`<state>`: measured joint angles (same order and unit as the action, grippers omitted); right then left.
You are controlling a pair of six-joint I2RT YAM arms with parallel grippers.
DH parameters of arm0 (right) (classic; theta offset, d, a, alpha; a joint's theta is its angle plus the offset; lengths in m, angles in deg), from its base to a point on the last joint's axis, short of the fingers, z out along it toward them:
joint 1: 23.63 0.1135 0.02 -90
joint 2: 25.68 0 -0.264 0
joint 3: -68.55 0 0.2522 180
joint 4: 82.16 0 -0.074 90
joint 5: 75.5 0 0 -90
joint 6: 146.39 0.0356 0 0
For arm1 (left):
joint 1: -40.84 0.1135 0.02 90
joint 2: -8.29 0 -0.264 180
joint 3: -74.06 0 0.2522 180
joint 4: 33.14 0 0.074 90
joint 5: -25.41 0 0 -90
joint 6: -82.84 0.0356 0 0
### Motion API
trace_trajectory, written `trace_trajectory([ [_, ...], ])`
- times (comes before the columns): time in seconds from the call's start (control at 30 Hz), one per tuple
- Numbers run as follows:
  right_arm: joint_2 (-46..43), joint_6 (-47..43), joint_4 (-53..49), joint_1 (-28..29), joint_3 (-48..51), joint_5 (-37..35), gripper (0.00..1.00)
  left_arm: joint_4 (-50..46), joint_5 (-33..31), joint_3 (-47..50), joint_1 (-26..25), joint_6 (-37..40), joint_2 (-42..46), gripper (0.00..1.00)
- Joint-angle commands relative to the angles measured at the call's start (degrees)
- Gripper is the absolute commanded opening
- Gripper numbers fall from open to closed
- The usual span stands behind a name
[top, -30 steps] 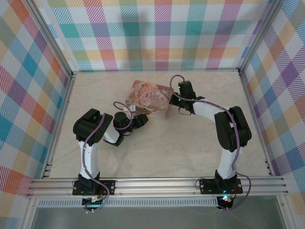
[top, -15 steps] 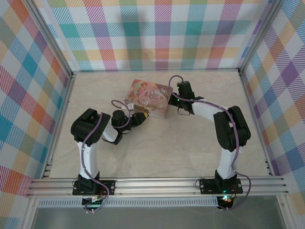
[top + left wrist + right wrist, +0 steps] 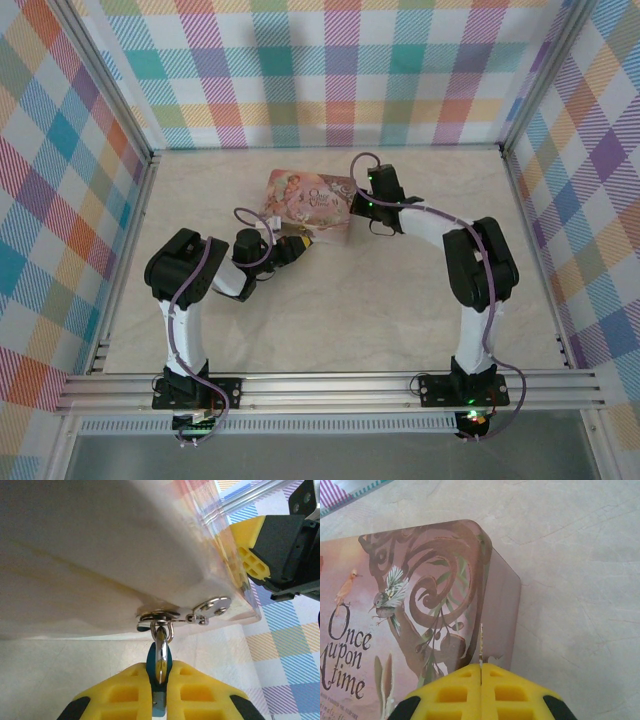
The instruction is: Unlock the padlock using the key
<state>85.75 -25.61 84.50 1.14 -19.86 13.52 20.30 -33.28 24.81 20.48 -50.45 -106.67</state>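
Plaid walls (image 3: 340, 70), pale table (image 3: 400, 290), and the pink tin (image 3: 308, 197) sits toward the far edge, about midway along it. Left end effector (image 3: 160, 677) is clamped on the padlock (image 3: 160, 657), which hangs from the tin's hasp (image 3: 159, 615). Right end effector (image 3: 481, 672) is pinched shut on the key (image 3: 481, 645), its thin blade sticking out over the tin's corner. My worry: the keyhole end looks buried between the left pads (image 3: 125, 690), so I can't see an entry. Push the key in off-line and it could twist in the grip, or shove the tin.
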Motion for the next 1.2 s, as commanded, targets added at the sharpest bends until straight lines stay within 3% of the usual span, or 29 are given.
trace_trajectory([
  [0.0, -0.44, -2.39, 0.72, 0.19, -1.45, 1.59, 0.00, -3.37, 3.13, -0.18, 0.56, -0.23, 1.19, 0.03],
  [0.4, -18.49, -3.46, 6.25, -1.13, 15.43, 5.43, 0.00, -8.75, 4.14, -1.03, 0.50, -2.89, 3.78, 0.03],
  [0.83, -39.13, 2.26, 21.18, -1.66, 33.28, 25.49, 0.00, -16.24, 4.63, -5.15, -2.82, -6.14, 7.11, 0.02],
  [1.17, -44.99, 5.29, 24.78, -1.73, 39.84, 35.07, 0.00, -17.88, 5.01, -7.90, -4.73, -9.67, 7.11, 0.02],
])
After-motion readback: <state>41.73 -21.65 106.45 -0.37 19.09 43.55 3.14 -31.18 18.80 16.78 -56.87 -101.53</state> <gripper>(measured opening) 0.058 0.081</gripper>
